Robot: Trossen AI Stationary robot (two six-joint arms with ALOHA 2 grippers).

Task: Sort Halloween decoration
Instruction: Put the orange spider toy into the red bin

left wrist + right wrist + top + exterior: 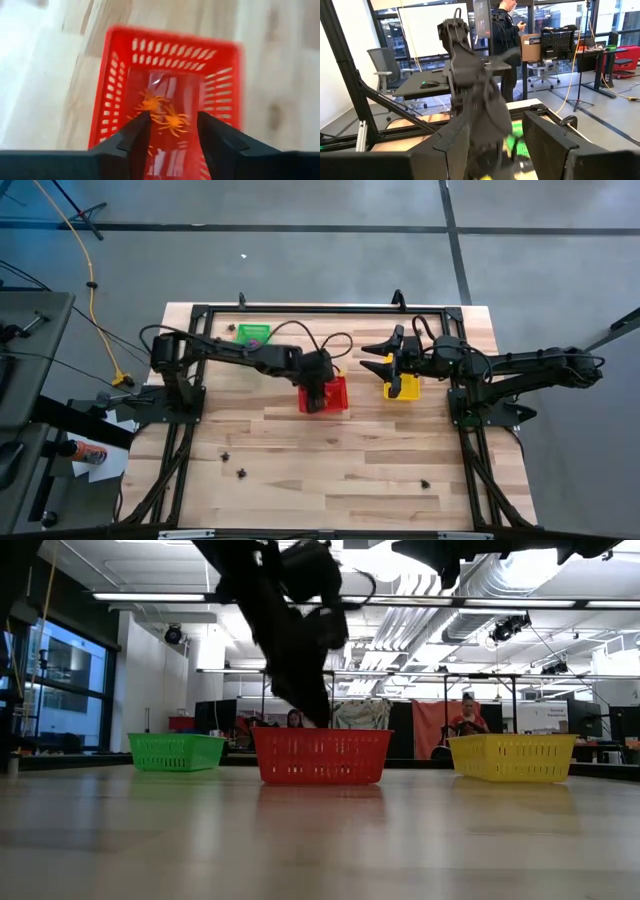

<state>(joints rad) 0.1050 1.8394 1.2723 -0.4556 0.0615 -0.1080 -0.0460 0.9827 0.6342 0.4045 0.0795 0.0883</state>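
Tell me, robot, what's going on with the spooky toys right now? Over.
Left gripper over red basket, fingers apart. Orange spiders inside the basket. Right gripper open above yellow basket. Nothing blocking.

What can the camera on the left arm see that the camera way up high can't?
Only the left wrist view shows orange spiders lying inside the red basket, between the left pincer's open fingers. Only the high view shows the green basket, the yellow basket, the right pincer and black trinkets on the table. Both show the red basket.
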